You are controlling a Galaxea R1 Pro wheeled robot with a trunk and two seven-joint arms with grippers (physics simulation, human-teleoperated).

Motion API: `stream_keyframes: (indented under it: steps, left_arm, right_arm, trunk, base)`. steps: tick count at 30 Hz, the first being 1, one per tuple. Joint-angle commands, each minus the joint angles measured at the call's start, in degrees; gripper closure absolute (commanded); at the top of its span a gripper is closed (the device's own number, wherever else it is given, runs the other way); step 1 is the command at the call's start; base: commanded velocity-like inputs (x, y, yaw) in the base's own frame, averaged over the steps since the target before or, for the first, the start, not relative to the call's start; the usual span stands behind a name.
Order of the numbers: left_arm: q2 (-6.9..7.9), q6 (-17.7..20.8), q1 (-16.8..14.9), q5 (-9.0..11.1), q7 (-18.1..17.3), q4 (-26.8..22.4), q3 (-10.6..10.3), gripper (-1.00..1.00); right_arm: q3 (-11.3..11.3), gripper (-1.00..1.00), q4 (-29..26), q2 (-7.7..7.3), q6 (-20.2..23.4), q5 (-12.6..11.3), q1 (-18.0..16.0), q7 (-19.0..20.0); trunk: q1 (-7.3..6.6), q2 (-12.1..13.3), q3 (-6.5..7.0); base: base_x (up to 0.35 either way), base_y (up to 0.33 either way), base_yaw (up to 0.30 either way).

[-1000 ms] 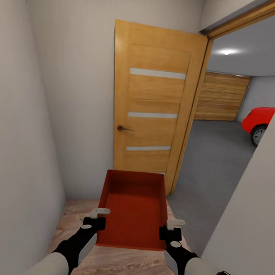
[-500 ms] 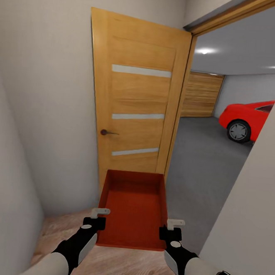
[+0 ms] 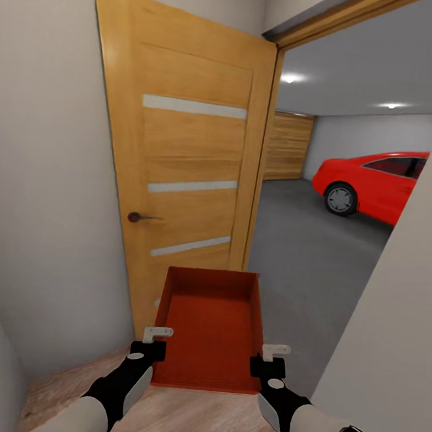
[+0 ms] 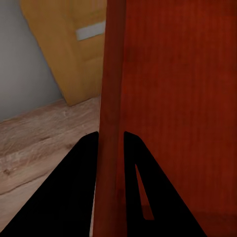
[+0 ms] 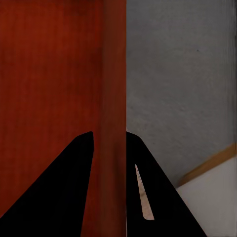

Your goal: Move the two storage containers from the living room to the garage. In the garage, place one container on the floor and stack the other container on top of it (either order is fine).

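I carry one orange-red storage container (image 3: 209,330), open-topped and level, out in front of me between both arms. My left gripper (image 3: 157,342) is shut on its left wall (image 4: 111,123), one black finger on each side. On the opposite wall (image 5: 113,123) my right gripper (image 3: 266,356) is shut the same way. Beyond the doorway lies the garage, with its dark grey concrete floor (image 3: 311,250) and a red car (image 3: 376,184). Under me is light wood plank flooring (image 3: 185,423).
An open wooden door (image 3: 180,173) with a dark handle (image 3: 137,217) stands just left of the doorway, close to the container's far end. A pale wall (image 3: 34,193) closes the left side and another wall (image 3: 395,336) the right. A wooden garage door (image 3: 287,147) shows at the back.
The head view has swung right: the door slid left and more of the car and garage came into sight. The container and both grippers hold the same place in the picture.
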Motion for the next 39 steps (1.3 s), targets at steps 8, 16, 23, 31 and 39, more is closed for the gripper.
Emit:
stream_keyframes:
  steps: [8,16,23,31,39]
  left_arm:
    - [0.42,0.4,0.0,0.3,0.9,-0.1,0.6,1.00]
    - [0.42,0.4,0.0,0.3,0.9,-0.1,0.6,1.00]
    - [0.42,0.4,0.0,0.3,0.9,-0.1,0.5,1.00]
    - [0.42,0.4,0.0,0.3,0.9,-0.1,0.5,1.00]
    - [0.42,0.4,0.0,0.3,0.9,-0.1,0.5,1.00]
  right_arm:
    - [-3.8,1.00,0.0,-0.40,-0.5,-0.3,-0.1,-0.1]
    - [-3.8,1.00,0.0,-0.40,-0.5,-0.3,-0.1,-0.1]
    - [-3.8,1.00,0.0,-0.40,-0.5,-0.3,-0.1,-0.1]
    - [-3.8,1.00,0.0,-0.40,-0.5,-0.3,-0.1,-0.1]
    - [-3.8,1.00,0.0,-0.40,-0.5,-0.3,-0.1,-0.1]
  trunk:
    - [0.06,-0.1,-0.11]
    - [0.06,-0.1,-0.11]
    - [0.06,-0.1,-0.11]
    - [0.06,-0.1,-0.11]
    - [0.06,-0.1,-0.11]
  base:
    - [0.306,0.182,-0.285]
    - [0.305,0.163,-0.285]
    - [0.219,0.035,-0.285]
    - [0.012,0.001,-0.285]
    - [0.097,0.083,-0.235]
